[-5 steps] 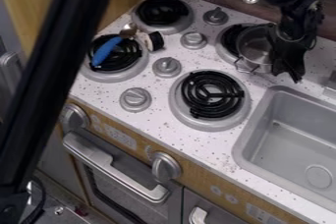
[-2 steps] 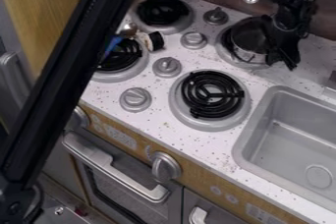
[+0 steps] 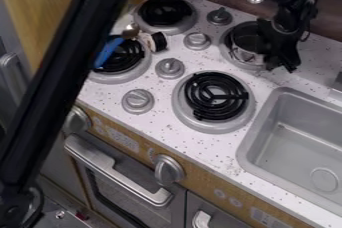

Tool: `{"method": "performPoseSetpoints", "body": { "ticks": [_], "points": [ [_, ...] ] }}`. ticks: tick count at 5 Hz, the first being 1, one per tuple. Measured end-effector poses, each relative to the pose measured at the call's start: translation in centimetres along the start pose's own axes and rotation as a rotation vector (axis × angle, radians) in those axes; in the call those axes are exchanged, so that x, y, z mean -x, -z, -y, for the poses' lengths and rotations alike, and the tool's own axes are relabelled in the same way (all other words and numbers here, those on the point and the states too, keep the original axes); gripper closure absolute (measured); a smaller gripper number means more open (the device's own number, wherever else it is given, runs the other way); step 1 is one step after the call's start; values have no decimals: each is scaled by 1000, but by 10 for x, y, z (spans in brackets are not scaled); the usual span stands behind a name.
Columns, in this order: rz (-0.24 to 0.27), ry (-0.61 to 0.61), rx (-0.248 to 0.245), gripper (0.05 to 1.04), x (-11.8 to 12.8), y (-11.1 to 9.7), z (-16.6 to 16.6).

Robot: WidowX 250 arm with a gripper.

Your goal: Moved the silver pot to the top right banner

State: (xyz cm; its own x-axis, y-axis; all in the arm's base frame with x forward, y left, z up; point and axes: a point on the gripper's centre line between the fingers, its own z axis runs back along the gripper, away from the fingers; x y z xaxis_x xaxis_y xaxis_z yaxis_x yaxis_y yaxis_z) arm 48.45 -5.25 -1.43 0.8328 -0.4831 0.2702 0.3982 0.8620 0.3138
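Observation:
The black gripper (image 3: 284, 66) hangs low at the upper right, right up against the right side of the silver pot (image 3: 246, 52). The pot stands on the top right burner (image 3: 232, 59), roughly centred over it, and its right part is hidden behind the gripper. Whether the gripper's grasp is closed on the pot's rim or handle cannot be made out.
On the near left burner lies a blue spoon-like utensil (image 3: 108, 52) beside a small black-and-white object (image 3: 157, 42). The near right burner (image 3: 215, 95) is bare. A grey sink (image 3: 300, 142) is at the right; knobs stand between the burners.
The pot has shifted left and slightly up onto the burner. The gripper has moved a little left and up beside it, and the black bar at the left has swung right and partly back.

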Motion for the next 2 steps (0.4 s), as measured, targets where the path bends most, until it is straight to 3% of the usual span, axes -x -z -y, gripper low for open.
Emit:
{"method": "performPoseSetpoints", "body": {
  "ticks": [1,2],
  "points": [
    [45,-1,-12,263,-4,-24,-2],
    [71,-39,-17,82,7,-59,1]
  ]
}}
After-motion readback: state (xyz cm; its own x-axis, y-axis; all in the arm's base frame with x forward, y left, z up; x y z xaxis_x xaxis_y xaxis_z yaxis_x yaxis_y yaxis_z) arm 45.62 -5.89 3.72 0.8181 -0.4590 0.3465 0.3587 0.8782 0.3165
